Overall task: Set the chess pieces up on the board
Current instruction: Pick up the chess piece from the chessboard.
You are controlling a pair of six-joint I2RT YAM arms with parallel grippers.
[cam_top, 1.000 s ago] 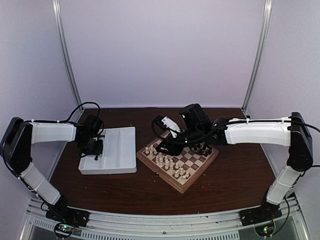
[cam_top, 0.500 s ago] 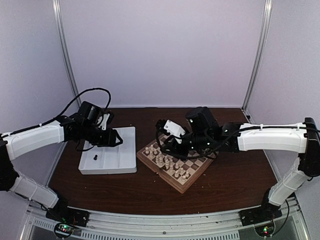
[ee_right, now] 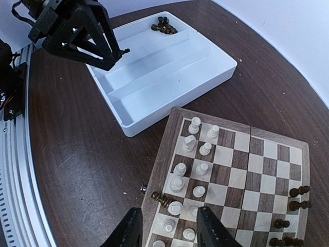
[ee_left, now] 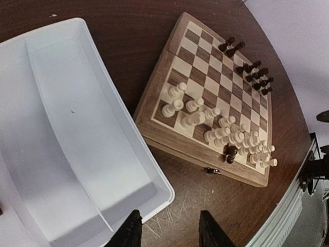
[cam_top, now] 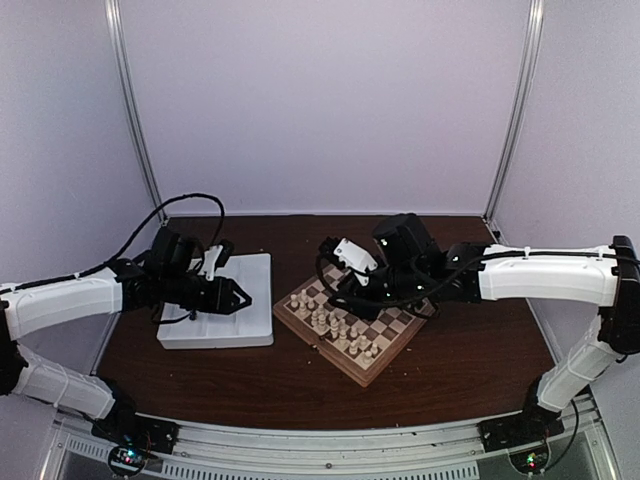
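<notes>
Both jaws stand part-open, empty (right pair over board (ee_right: pixel 160 164)); chess pieces (ee_right: pixel 299 191) sit well below.

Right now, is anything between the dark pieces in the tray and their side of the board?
Yes. The white pieces fill the side of the board nearest the tray, and the right arm hangs over it; the dark pieces would have to pass over them.

One board (ee_right: pixel 161 164), one tray (ee_right: pixel 180 100) — three compartments (ee_right: pixel 149 69)
</notes>
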